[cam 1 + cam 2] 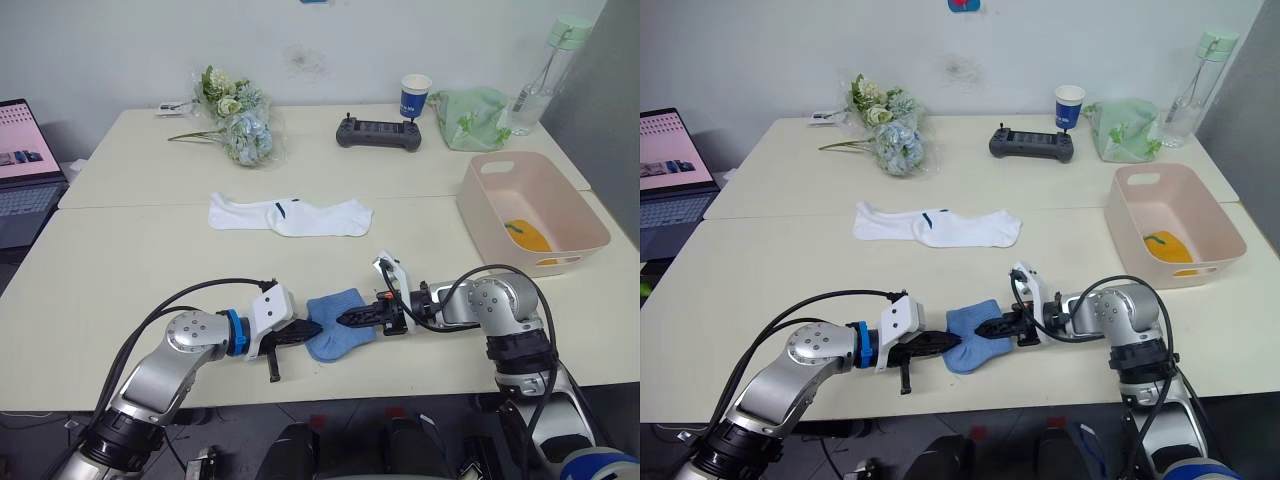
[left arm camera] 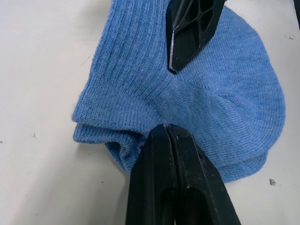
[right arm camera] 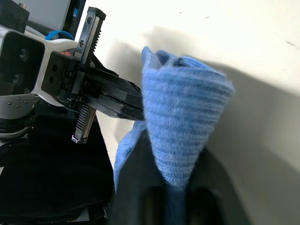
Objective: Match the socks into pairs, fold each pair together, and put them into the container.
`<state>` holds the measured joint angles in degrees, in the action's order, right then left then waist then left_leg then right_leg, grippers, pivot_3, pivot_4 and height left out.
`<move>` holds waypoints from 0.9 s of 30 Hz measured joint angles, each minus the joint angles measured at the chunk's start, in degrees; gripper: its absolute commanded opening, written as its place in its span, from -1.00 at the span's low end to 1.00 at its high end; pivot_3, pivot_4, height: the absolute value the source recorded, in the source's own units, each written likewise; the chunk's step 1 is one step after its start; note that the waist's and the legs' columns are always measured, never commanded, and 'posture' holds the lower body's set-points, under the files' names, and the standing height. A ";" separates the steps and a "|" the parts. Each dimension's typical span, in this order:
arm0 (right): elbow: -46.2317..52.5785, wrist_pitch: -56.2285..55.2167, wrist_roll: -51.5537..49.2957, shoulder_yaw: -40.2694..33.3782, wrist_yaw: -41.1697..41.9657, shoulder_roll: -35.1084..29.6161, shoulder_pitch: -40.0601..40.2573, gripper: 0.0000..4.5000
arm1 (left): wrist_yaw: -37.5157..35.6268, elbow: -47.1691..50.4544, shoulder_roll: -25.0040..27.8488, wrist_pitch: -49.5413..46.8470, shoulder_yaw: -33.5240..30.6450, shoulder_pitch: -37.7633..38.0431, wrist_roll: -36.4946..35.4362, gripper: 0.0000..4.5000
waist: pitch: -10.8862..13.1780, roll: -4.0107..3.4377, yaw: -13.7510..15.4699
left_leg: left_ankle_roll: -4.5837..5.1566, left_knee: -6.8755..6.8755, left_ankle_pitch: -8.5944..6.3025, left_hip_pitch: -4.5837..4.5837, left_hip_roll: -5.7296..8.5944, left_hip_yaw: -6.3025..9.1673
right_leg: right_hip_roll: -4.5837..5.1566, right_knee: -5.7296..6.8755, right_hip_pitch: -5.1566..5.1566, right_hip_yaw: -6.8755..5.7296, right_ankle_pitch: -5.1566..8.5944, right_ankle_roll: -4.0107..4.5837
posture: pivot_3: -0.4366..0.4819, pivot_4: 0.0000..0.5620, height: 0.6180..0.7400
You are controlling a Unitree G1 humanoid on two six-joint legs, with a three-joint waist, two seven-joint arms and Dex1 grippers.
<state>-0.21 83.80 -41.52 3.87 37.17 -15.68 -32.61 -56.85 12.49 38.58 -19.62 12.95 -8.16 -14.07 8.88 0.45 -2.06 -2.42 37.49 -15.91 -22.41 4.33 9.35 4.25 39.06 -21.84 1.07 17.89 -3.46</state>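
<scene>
A folded bundle of light blue socks (image 1: 335, 322) lies near the table's front edge. My left gripper (image 1: 312, 329) is shut on its left edge, fingertips pressed together into the knit (image 2: 165, 127). From the right, my right gripper (image 1: 346, 318) is shut on the bundle, with the blue cloth bunched up between its fingers (image 3: 180, 140). Two white socks (image 1: 290, 214) lie flat and overlapping at mid-table. At the right stands the pale pink container (image 1: 590, 225), with a mustard-yellow sock (image 1: 528, 236) inside.
Along the back of the table are a bunch of flowers (image 1: 238, 120), a black controller (image 1: 378, 132), a blue-and-white paper cup (image 1: 415, 97), a pale green cloth bag (image 1: 468, 118) and a clear bottle (image 1: 545, 70). An open laptop (image 1: 25, 170) sits off the table's left end.
</scene>
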 measured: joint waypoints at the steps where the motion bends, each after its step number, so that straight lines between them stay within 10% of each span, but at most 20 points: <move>1: 0.03 -0.32 0.00 0.18 0.00 -0.19 0.08 -0.99 | -0.04 -0.05 -0.03 -0.30 -0.22 0.02 -0.50 -1.00 | 0.00 0.00 0.00 | 0.00 0.00 0.00 0.00 0.00 0.00 | 0.00 0.00 -0.01 0.00 0.00 0.00 | -0.05 -0.47 1.00; 8: 8.37 -5.44 -0.13 0.07 2.45 -9.09 0.93 -1.00 | -0.93 6.38 1.54 -14.87 -12.06 1.08 -16.87 -0.33 | 0.04 0.01 0.05 | 0.00 0.19 0.00 -0.47 0.00 0.06 | 0.01 0.06 -0.37 -0.08 0.00 0.00 | -0.05 -0.47 1.00; 17: 14.81 -13.14 1.63 -8.41 2.25 -20.52 -3.76 -1.00 | 4.14 10.78 -0.02 -23.25 -16.64 -18.50 -26.32 0.92 | 0.07 0.07 0.42 | -0.01 0.31 0.01 -0.48 0.08 -0.02 | 0.01 0.02 -0.24 -0.12 0.00 -0.01 | -0.05 -0.47 1.00; 27: -0.85 -46.80 29.10 -1.71 1.48 -40.98 -10.81 -1.00 | 9.28 -4.80 -13.18 -18.00 -6.35 -44.76 -17.01 0.97 | 0.13 0.18 0.14 | -0.02 0.32 0.01 -0.49 0.07 -0.37 | 0.02 -0.03 -0.25 -0.08 -0.01 -0.05 | -0.05 -0.47 1.00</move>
<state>-1.06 37.00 -12.42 2.16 38.65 -56.66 -43.42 -47.58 7.70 25.40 -37.62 6.60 -52.92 -31.08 9.01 0.64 -1.92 -2.43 37.81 -15.90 -22.90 4.40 8.98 4.27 39.04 -22.10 0.99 17.88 -3.51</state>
